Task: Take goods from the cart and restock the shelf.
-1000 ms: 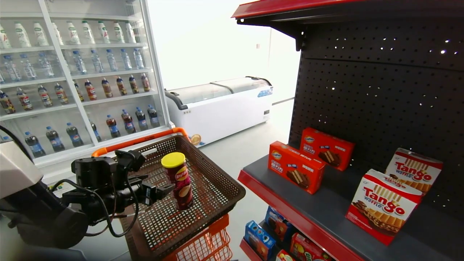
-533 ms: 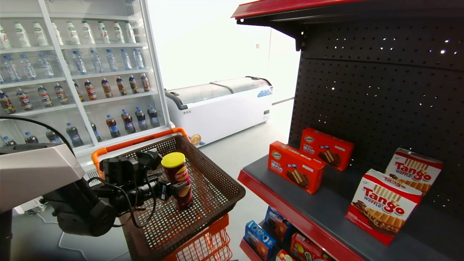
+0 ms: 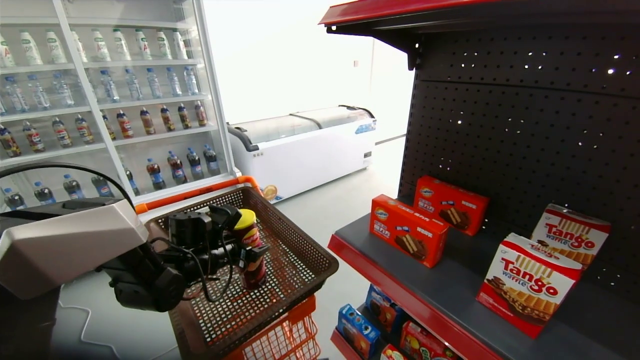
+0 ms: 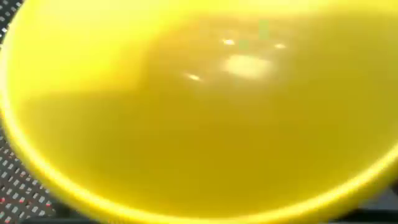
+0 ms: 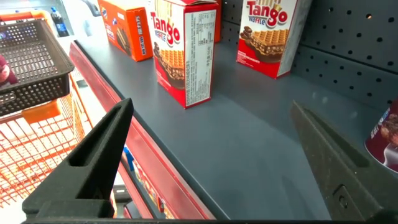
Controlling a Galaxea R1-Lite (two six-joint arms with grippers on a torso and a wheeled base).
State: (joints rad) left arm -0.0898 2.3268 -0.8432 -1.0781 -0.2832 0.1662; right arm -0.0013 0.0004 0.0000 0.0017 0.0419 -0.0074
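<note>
Left pincer [image 3: 251,250]: level with the can's middle, on its 9 o'clock side; whether it is clamped on the can or apart cannot be told.
Can [image 3: 255,274]: red with a yellow lid [image 4: 199,112], upright on the basket floor, at 7 o'clock in the head view; the lid sits right under the left wrist camera.
Basket [image 3: 300,250]: brown mesh, on top of the cart; an orange handle [image 3: 200,191] runs along its 11 o'clock edge.
Cart: an orange wire bin [image 3: 285,340] hangs under the basket, at 6 o'clock.
Right pincer [image 5: 210,102]: apart, spread wide, above the shelf, facing the wafer boxes.
Shelf [image 3: 450,295]: grey deck with a red front edge and a black pegboard back, at 4 o'clock in the head view, a gap of floor between it and the basket.
Wafer boxes [image 3: 527,282]: two, white and red, upright, one behind the other, at 4 o'clock.
Red boxes [image 3: 407,230]: two, upright, one behind the other, at 3 o'clock, nearer the shelf's end.
Blue box [image 3: 357,330]: on the lower deck, at 5 o'clock, red packs beside it.
Freezer [image 3: 305,150]: white chest with a glass lid, at 12 o'clock beyond the cart.
Cooler [image 3: 100,100]: glass doors, rows of bottles, at 10 o'clock.
</note>
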